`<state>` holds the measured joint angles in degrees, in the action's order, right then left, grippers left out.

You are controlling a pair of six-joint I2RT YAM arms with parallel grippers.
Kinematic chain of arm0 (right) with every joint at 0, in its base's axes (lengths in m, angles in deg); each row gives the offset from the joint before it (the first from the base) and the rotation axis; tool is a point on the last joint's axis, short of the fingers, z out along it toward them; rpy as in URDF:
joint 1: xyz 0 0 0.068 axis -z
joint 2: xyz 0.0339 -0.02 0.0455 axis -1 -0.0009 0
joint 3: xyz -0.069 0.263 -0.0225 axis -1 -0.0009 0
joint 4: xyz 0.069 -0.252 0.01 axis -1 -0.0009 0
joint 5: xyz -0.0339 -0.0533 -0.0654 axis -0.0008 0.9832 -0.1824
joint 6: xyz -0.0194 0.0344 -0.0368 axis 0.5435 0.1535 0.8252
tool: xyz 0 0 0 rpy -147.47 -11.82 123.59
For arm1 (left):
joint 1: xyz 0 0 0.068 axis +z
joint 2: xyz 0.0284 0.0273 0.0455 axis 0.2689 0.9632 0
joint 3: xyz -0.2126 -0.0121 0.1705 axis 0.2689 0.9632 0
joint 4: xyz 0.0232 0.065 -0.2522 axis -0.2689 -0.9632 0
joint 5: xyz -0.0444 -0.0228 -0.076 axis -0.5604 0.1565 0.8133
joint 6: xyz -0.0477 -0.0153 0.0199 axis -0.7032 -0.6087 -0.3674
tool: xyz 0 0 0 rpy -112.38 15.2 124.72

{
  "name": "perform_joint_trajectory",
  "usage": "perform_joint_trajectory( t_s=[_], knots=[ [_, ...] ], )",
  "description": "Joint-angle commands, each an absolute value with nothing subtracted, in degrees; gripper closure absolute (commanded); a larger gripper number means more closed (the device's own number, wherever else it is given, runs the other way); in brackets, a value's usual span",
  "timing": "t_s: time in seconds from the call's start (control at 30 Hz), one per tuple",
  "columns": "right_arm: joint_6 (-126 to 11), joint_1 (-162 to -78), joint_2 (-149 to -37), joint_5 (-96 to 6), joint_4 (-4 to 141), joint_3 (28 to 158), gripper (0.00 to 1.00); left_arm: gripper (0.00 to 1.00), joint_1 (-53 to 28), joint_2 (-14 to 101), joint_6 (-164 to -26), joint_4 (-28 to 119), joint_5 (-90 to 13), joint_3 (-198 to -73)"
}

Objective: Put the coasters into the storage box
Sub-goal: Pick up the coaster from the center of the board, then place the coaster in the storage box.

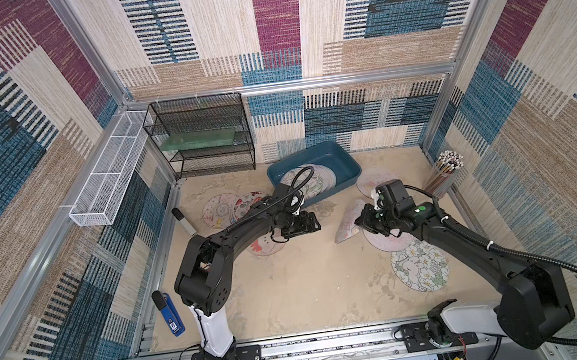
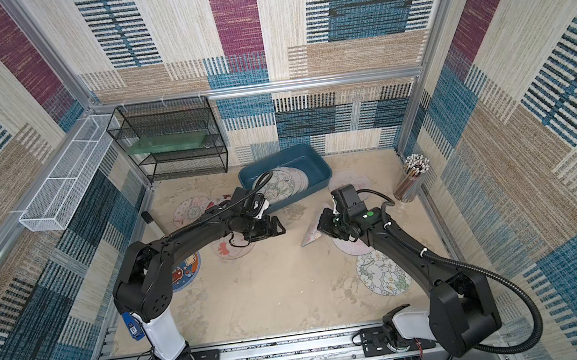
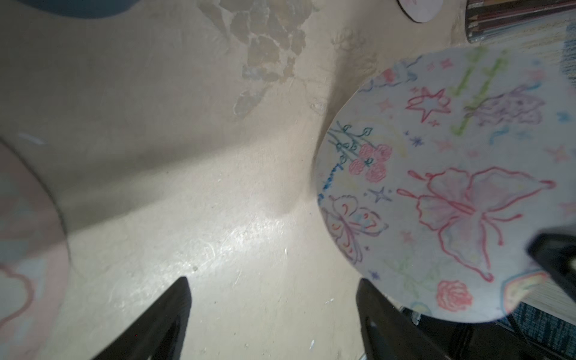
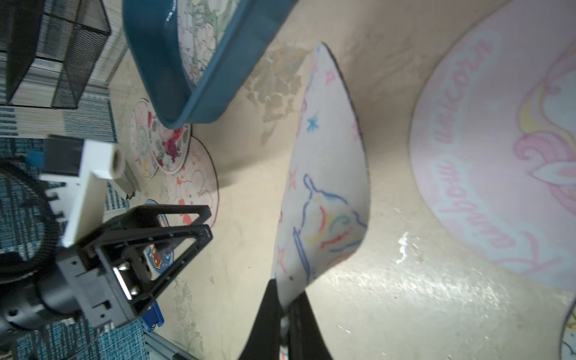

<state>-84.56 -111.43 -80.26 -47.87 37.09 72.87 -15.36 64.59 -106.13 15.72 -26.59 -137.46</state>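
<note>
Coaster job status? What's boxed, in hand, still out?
Done: a few coasters lie in the storage box. In hand: right gripper, jaws shut on the butterfly coaster, held tilted edge-up; left gripper, jaws open, empty. Left: at least seven loose coasters on the table.

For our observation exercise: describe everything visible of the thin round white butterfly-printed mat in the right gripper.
The thin round white coaster, dark-rimmed and flexible-looking, bears crayon-style red butterflies, roses and stars. It is tilted steeply, slightly curled, with the shut right gripper pinching its rim. Whether it touches the beige tabletop below is unclear.
</note>
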Motion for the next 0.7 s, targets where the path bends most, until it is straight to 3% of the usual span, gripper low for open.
perform_joint_trajectory(
  t_s=[0.0,0.67],
  knots=[
    [-82.95,-112.18,-82.85,-48.21,37.18,77.75,0.99,0.17,-14.66,62.29,-107.04,16.98,-26.49,-135.29],
    [-75.13,-112.57,-111.19,-55.41,49.10,112.73,0.99,0.16,-11.56,49.96,-108.18,17.42,-28.16,-122.67]
  ],
)
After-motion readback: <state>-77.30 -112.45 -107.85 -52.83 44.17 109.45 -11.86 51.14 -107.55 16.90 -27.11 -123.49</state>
